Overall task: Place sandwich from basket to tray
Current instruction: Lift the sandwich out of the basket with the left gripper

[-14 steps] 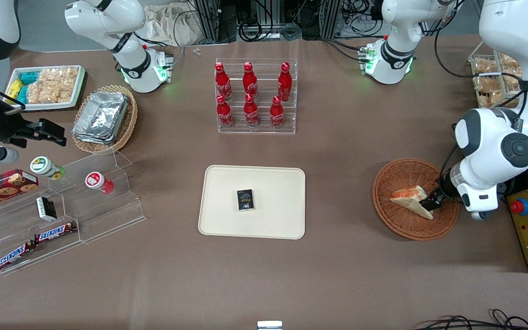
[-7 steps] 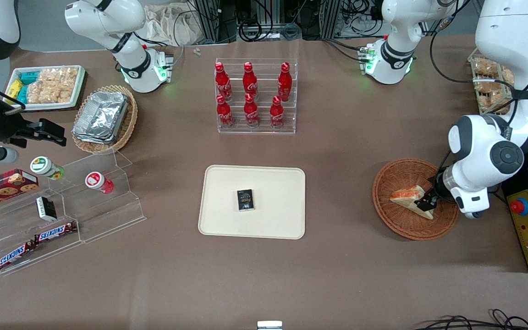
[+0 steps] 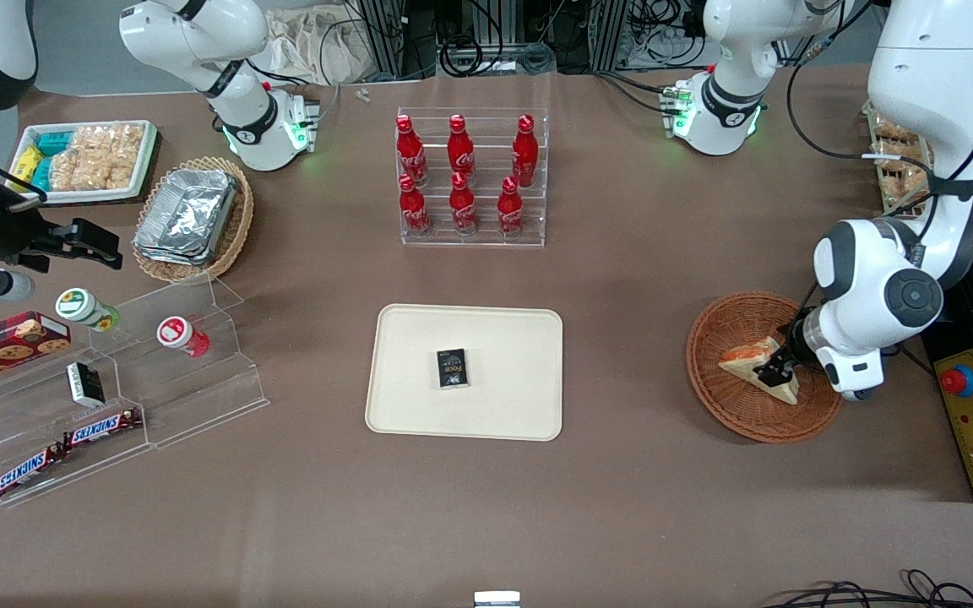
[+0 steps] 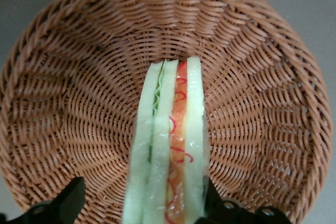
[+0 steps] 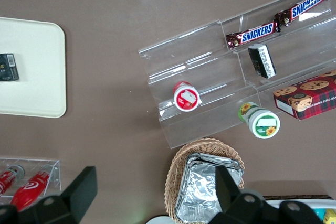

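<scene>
Jaws of gripper (image 4: 142, 203) set wide astride sandwich (image 4: 168, 145), long axis running straight between them, inside basket (image 4: 63, 77).

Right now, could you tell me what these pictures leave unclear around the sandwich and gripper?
- Front view: the gripper sits at the sandwich in the basket; the gripper hides only part of the sandwich's middle.
- Left wrist view: the sandwich's lower end is cut off by the picture edge.
- Front view: the label of the small black box on the tray is too small to read.
</scene>
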You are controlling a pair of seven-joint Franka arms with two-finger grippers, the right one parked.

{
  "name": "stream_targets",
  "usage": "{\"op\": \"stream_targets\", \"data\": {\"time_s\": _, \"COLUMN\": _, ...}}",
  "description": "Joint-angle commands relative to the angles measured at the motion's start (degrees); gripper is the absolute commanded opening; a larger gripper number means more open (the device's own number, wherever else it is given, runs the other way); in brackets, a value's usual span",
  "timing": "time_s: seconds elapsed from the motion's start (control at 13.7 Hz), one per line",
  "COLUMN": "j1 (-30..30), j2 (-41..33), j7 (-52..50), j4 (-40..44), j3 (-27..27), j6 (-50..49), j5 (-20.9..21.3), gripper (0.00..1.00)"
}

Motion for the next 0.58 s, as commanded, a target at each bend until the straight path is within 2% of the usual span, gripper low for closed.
{"op": "stream_targets", "data": {"time_s": 0.0, "j1": -0.28, "j2": 0.78, "j7": -6.16, "j4": 1.39, "j3": -0.32, "j6": 1.33, "j5": 1.3, "gripper": 0.26}}
{"op": "stream_targets", "data": {"time_s": 0.07, "j1": -0.55, "j2": 1.3, "j7": -8.28, "j4": 2.18, "j3": -0.41, "j6": 1.33, "j5": 1.47, "gripper": 0.0}}
{"op": "stream_targets", "data": {"time_s": 0.36, "j1": -0.64, "j2": -2.19, "j7": -8.04, "j4": 3.77, "j3": -0.76, "j6": -1.55, "j5": 3.05, "gripper": 0.0}}
{"op": "stream_targets", "data": {"time_s": 0.51, "j1": -0.72, "j2": -5.71, "j7": -3.23, "j4": 7.97, "j3": -1.72, "j6": -11.18, "j5": 3.06, "gripper": 0.0}}
